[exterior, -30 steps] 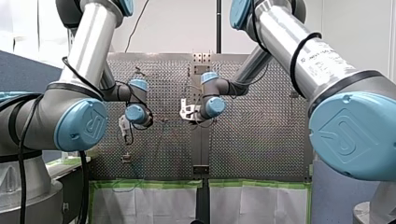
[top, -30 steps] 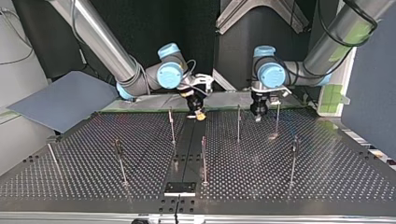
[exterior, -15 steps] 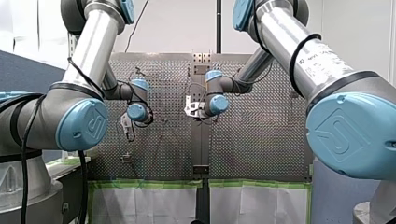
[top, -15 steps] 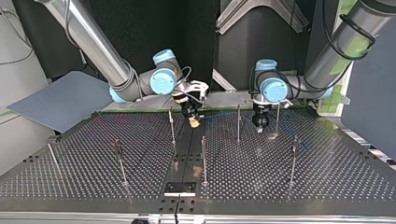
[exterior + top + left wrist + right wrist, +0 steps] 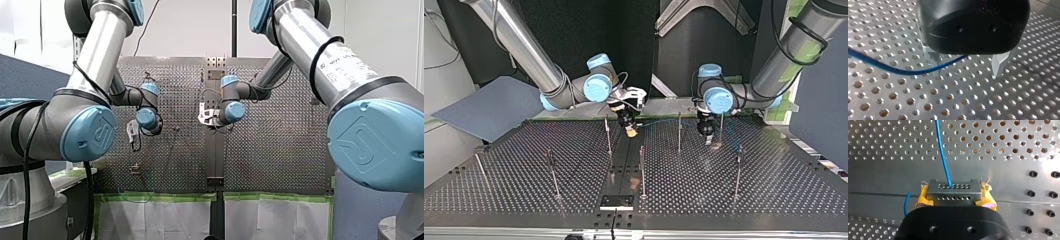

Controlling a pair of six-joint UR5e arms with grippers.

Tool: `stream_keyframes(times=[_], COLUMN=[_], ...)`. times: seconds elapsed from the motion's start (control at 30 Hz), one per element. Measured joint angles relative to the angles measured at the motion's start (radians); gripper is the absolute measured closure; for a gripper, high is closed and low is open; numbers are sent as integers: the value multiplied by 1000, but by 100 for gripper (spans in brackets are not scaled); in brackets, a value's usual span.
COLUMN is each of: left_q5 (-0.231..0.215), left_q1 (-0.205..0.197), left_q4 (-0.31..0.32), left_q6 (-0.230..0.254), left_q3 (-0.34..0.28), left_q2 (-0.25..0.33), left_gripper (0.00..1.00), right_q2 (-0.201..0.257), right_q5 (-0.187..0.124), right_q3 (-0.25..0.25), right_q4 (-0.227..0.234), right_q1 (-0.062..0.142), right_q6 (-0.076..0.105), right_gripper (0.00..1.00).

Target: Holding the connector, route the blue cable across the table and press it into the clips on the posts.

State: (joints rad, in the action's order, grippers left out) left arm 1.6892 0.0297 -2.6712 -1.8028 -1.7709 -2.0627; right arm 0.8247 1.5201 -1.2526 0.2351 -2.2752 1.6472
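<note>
My right gripper (image 5: 954, 198) is shut on the grey connector (image 5: 953, 188), its yellow pads (image 5: 922, 198) on both sides. The blue cable (image 5: 943, 152) leaves the connector's face and runs away over the perforated table (image 5: 885, 142). In the top view my right gripper (image 5: 629, 129) hangs low near the middle seam. The thin cable (image 5: 664, 120) leads from it toward my left gripper (image 5: 708, 138). My left gripper (image 5: 966, 68) stands open just above the table, its metal fingers (image 5: 1001, 62) wide apart. The cable (image 5: 898, 70) sags loosely past one finger and passes behind the gripper's black body.
Several thin posts stand on the table, among them one (image 5: 679, 131) between the grippers, one (image 5: 721, 127) beside my left gripper and one (image 5: 608, 134) near my right. A grey-blue sheet (image 5: 489, 107) lies off the table at the top view's left. A black plate (image 5: 616, 201) sits at the near edge.
My left gripper has opened and sunk toward the table, drifting to the top view's right. My right gripper has come lower and slightly to that view's left with the connector.
</note>
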Motion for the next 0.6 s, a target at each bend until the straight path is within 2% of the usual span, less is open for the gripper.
stream_keyframes(times=[0.17, 0.33, 0.6], left_q5=[26, 14, 13], left_q1=[10, 22, 42], left_q4=[-52, -98, -137], left_q6=[18, 29, 36], left_q3=[0, -7, -71], left_q2=[1, 13, 88], left_gripper=[0, 0, 0], right_q2=[0, 0, 0], right_q5=[-1, -1, -1], right_q3=[0, 0, 0], right_q4=[-1, -1, 1], right_q1=[0, -1, 0], right_q6=[1, 2, 3], right_gripper=[100, 100, 100])
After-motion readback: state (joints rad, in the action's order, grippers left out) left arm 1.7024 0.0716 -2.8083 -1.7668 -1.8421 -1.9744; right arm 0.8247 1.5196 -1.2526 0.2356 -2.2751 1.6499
